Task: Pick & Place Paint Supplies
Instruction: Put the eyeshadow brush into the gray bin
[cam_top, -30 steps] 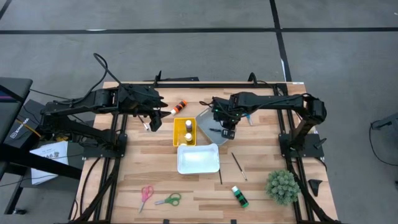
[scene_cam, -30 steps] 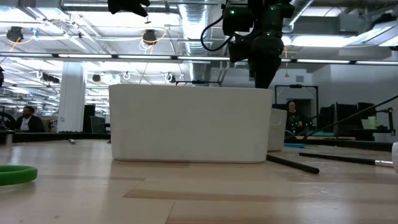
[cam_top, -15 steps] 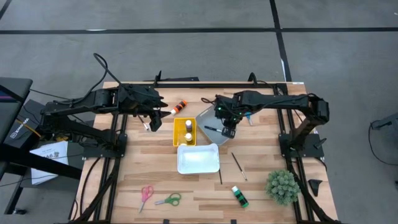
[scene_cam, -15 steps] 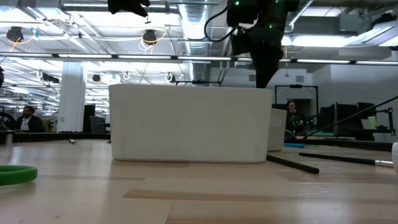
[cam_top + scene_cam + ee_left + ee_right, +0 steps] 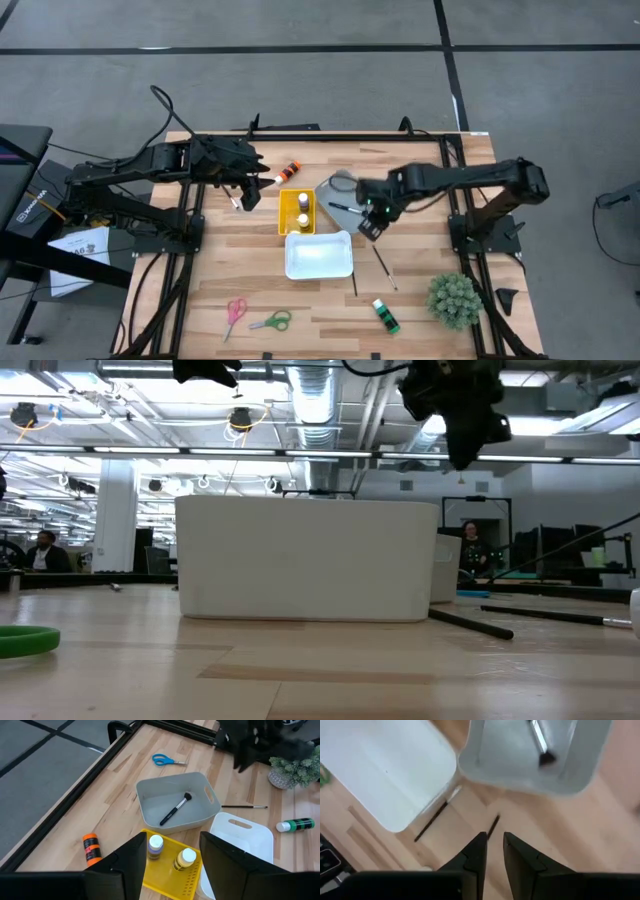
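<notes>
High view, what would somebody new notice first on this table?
Probably the yellow tray in the middle, holding two paint bottles, next to a grey bin with a brush in it and an empty white bin. The right gripper hangs just beside the grey bin, nearly closed and empty. The fuzzy green plant stands at the near right corner.

grey bin (image 5: pixel 150 797): centre, brush (image 5: pixel 175 809) inside
yellow tray (image 5: pixel 165 877): bottom, two bottles
orange bottle (image 5: pixel 90 847): lower left
scissors (image 5: pixel 165 760): top
</notes>
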`<state>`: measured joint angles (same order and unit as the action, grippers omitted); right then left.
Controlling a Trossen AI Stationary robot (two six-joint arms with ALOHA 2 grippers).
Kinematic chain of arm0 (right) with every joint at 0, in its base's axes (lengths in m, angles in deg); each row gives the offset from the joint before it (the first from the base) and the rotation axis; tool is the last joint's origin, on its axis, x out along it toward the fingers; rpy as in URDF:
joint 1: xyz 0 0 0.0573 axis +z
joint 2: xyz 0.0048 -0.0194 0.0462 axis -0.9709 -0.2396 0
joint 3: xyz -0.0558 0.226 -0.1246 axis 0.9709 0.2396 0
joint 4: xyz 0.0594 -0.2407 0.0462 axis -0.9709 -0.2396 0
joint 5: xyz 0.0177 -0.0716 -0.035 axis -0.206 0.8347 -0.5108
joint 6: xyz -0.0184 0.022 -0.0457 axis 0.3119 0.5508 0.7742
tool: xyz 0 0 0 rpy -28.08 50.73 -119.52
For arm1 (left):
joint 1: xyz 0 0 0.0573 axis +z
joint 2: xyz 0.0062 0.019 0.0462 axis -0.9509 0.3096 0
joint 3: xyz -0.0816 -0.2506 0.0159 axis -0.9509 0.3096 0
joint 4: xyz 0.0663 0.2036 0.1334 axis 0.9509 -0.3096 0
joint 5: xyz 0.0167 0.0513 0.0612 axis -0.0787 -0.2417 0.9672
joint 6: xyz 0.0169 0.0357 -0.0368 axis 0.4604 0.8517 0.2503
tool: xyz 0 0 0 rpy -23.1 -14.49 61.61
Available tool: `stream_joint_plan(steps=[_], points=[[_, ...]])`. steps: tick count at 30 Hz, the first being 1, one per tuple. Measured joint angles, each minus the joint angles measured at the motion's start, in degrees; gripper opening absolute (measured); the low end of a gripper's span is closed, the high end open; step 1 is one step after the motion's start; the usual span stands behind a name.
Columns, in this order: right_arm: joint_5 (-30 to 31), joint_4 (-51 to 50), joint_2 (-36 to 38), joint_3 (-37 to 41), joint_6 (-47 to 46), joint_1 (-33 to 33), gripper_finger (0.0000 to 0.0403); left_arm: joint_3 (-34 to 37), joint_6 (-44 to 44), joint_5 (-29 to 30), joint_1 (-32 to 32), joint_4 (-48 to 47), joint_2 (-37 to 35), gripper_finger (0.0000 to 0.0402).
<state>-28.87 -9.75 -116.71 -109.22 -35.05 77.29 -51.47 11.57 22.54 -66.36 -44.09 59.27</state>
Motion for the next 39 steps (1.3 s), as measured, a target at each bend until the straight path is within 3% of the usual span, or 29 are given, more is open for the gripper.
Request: stream_joint_plan(steps=[16,24,32,39], points=[[3.0,-2.5,-6.6,1.5,-26.8,18.2,0.0059,0.0,0.4,-0.1,0.0,0.0,0.0,0.0177],[1.4,5.0,-6.3,6.9,-44.7,23.8,0.0059,0.0,4.5,-0.3,0.0,0.0,0.0,0.0177],[-0.1,11.4,-6.4,13.8,-55.6,29.0,0.0059,0.0,6.7,-0.2,0.0,0.0,0.0,0.0177],[-0.5,17.2,-6.4,18.3,-57.4,30.7,0.0059,0.0,8.1,-0.2,0.0,0.0,0.0,0.0177]])
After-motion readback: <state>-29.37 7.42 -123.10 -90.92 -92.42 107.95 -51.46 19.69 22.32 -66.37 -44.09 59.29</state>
